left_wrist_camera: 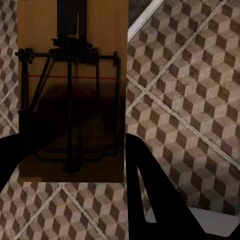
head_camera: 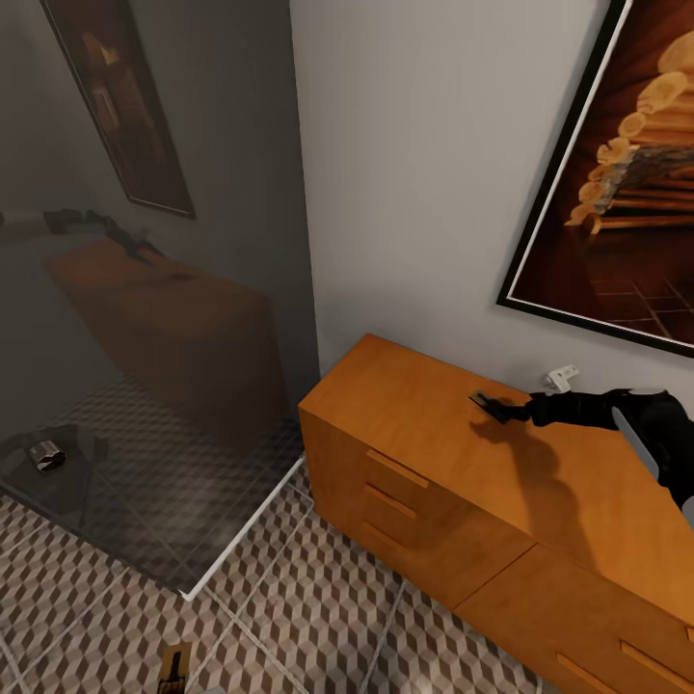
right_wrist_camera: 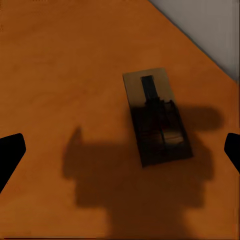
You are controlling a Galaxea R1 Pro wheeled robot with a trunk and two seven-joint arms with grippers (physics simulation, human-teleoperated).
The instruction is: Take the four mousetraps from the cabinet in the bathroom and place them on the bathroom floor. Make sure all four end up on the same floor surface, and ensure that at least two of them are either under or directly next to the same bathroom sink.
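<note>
Right pincer (right_wrist_camera: 120, 150) hovers spread above a mousetrap (right_wrist_camera: 157, 117) on the cabinet (right_wrist_camera: 60, 75).

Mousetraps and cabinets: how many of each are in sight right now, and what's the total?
Mousetraps: 2, one on the cabinet, one over the floor tiles
Cabinets: 1
Total: 3

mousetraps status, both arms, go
Right gripper open over a mousetrap on cabinet top. Left gripper holding a mousetrap above floor. Nothing in the way.
</note>
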